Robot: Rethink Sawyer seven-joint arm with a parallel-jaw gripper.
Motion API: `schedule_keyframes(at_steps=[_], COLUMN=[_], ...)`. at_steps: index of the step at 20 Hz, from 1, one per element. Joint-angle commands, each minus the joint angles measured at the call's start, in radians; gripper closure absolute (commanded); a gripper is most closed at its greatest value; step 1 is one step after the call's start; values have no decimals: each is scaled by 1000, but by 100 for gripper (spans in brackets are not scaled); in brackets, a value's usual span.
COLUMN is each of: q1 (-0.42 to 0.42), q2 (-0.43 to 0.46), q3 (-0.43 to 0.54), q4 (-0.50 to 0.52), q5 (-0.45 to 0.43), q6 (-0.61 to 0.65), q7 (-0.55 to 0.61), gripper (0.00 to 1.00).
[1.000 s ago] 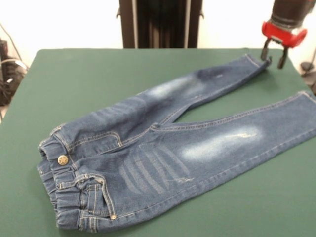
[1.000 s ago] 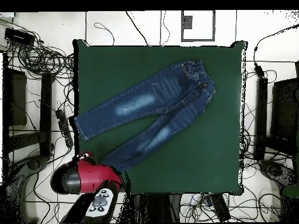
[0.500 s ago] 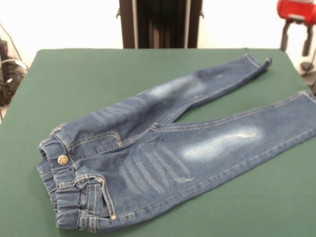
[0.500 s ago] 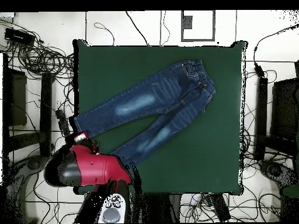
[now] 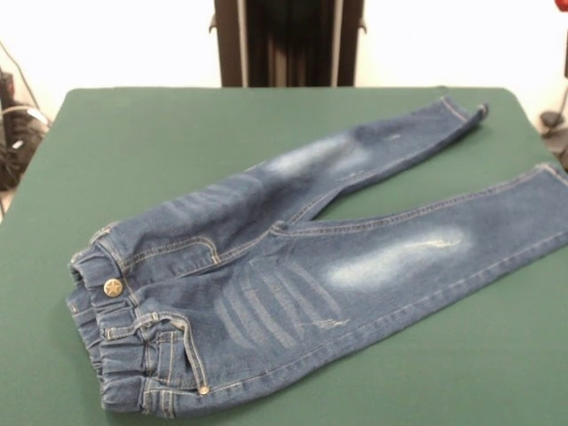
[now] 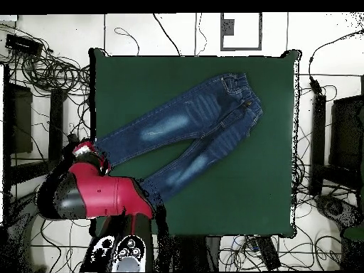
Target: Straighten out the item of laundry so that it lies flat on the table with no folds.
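The item of laundry, a small pair of blue jeans [image 5: 293, 266], lies spread on the green table [image 5: 177, 133] with its two legs apart. The gathered waistband and brass button are at the near left. The far leg's cuff [image 5: 475, 111] has a small turned-up corner. In the overhead view the jeans [image 6: 185, 128] run diagonally across the table [image 6: 249, 185]. The red arm covers the end of one leg there. My gripper [image 6: 84, 151] hangs over the table's left edge beside the other leg's cuff, holding nothing I can see. The front view shows almost none of it.
Tangled cables [image 6: 50, 71] lie on the floor along the table's left side in the overhead view. Black stands [image 6: 316, 142] flank the right side. The black pedestal [image 5: 284, 40] rises behind the table's far edge.
The gripper has risen from the far leg's cuff and left the front view at the upper right. In the overhead view the arm has swung left. The jeans have not moved.
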Motion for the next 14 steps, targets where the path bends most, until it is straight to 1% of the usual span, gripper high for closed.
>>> schedule_keyframes(at_steps=[1,3,7,14], q1=[-34,-49,-107,-213], q2=[59,79,115,143], q3=[103,104,126,166], q4=[34,43,41,11], q5=[-66,-85,-147,-261], q6=[67,53,21,33], q7=[-22,-32,-65,-107], gripper=[0,0,0,0])
